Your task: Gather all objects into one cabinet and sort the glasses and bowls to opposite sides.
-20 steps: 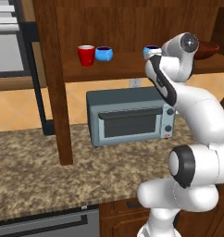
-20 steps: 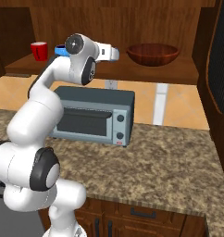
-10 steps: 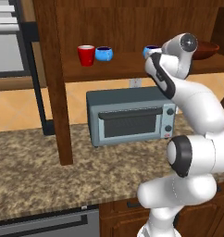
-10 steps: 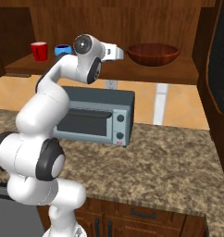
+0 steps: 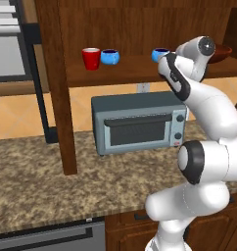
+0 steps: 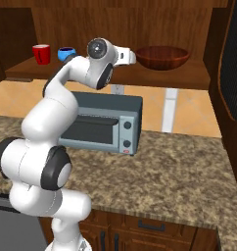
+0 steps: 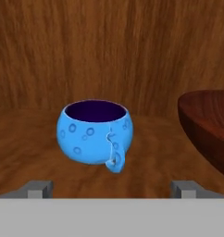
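No readable writing. My gripper (image 7: 112, 189), jaws wide apart and empty, faces a blue cup (image 7: 96, 131) on the cabinet shelf (image 7: 30, 152); brown bowl (image 7: 207, 127) just right; toaster oven (image 5: 137, 125) below.

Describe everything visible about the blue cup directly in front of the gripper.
The blue cup is squat and round, bright blue with small ring-shaped dimples, a dark purple inside and a small handle facing the camera. It looks glazed, like ceramic. It stands upright on the wooden cabinet shelf, before the panelled back, with the brown bowl to one side, apart from it. The open gripper faces it, fingertips short of the cup; nothing but the shelf touches it.
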